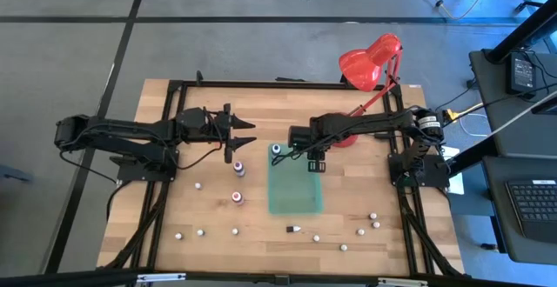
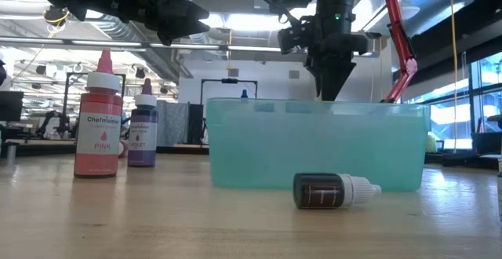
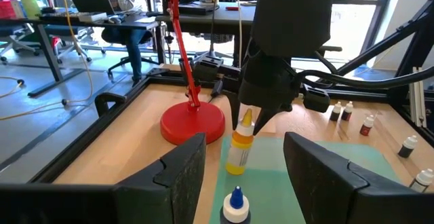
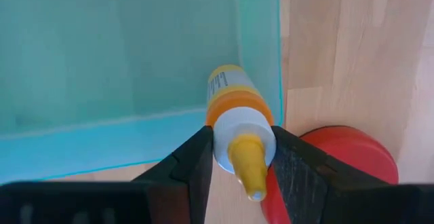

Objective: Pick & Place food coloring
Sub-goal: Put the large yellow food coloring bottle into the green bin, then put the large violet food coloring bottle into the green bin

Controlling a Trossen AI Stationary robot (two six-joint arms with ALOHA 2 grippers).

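- Yellow food-coloring bottle (image 4: 234, 112) hung clamped by its cap between the right gripper (image 4: 239, 157) fingers, inside the far corner of the teal bin (image 1: 294, 202): placing step.
- Next move, as judged: lower, then release, clear of the bin wall beside it.
- Left gripper (image 1: 247, 135) waited open, well apart; ample room above.

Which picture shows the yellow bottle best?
The right wrist view: the yellow bottle fills the middle, clamped at its cap by the right gripper. The left wrist view shows it smaller, over the green bin. High and low views hide it.
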